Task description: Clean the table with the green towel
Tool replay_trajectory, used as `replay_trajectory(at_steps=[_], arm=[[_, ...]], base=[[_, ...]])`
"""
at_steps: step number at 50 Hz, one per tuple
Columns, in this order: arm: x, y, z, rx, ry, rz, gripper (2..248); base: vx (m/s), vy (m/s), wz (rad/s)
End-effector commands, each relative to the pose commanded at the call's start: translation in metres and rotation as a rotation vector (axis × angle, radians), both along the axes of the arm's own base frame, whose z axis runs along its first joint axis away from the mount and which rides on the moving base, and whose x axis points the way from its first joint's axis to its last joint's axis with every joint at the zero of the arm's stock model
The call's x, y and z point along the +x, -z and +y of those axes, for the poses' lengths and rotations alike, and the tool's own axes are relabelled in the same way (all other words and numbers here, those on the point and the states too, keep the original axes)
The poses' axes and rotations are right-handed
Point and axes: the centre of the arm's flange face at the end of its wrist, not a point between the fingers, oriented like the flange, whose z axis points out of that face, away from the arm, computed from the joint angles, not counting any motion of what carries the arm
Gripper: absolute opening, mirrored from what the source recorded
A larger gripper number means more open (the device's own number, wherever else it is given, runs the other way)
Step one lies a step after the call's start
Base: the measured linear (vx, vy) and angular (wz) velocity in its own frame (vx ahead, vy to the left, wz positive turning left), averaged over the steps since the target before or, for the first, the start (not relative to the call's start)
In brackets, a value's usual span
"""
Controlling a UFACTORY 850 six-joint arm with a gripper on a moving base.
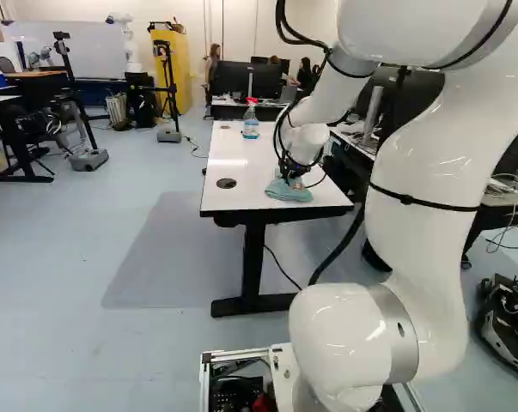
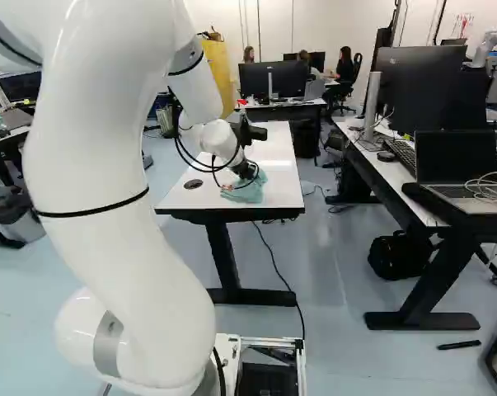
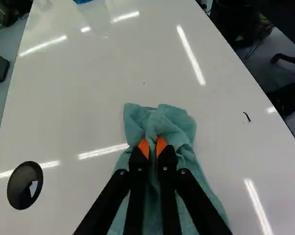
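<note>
Nearly closed, the claw (image 3: 152, 147) pinches the towel (image 3: 177, 123), likely light and limp, best held by a thick, bunched fold.

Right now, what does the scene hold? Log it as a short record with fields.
gripper: shut on a fold of the towel
towel: green, bunched on the table's near end
table: white, glossy top
spray bottle: upright, farther along the table
round black inset: in the tabletop, beside the towel
small dark mark: on the tabletop, outside the towel
</note>
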Motion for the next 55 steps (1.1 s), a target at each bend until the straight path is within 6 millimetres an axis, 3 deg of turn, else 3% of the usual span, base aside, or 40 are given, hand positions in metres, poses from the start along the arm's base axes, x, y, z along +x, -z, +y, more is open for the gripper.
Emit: replay_trajectory(at_steps=[24, 55], arm=[[0.044, 0.002, -0.015, -0.002, 0.02, -0.021, 38], [0.057, 0.004, -0.066, -0.005, 0.104, -0.033, 38]], base=[[0.0, 0.0, 0.0], [0.0, 0.0, 0.0]])
